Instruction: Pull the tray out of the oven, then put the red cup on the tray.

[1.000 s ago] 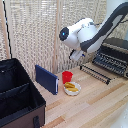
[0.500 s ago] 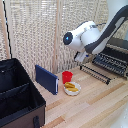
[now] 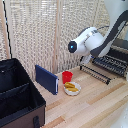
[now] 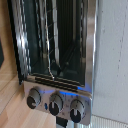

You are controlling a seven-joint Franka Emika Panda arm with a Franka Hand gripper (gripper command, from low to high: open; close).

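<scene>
1. Toward the exterior view's right, the oven sits on the wooden table with its door folded down flat; the door's long bar handle runs along its front edge, slanting down toward the exterior view's right.
2. Inside the oven, the tray lies flat, a rack of thin parallel bars with its long axis across the oven's width. Whether it juts past the opening cannot be told at this sharpness.
3. Seen by the wrist view, the oven cavity appears with thin wire bars crossing it, silvery trim around the opening and three round knobs in a row on a silvery panel.
4. Near the table's middle, the red cup stands upright, mouth up, well apart from the oven.
5. Just in front of the cup, a small white plate holds yellow food; cup and plate are close together, contact uncertain.
6. Beside the cup, on the exterior view's left, a dark blue flat box stands on edge.
7. At the exterior view's lower left, a large black case lies open; its compartments look dark and their contents cannot be made out.
8. Above the oven door, the white arm reaches over; its gripper is partly visible in the exterior view, but whether the fingers are spread or pressed together cannot be told.
</scene>
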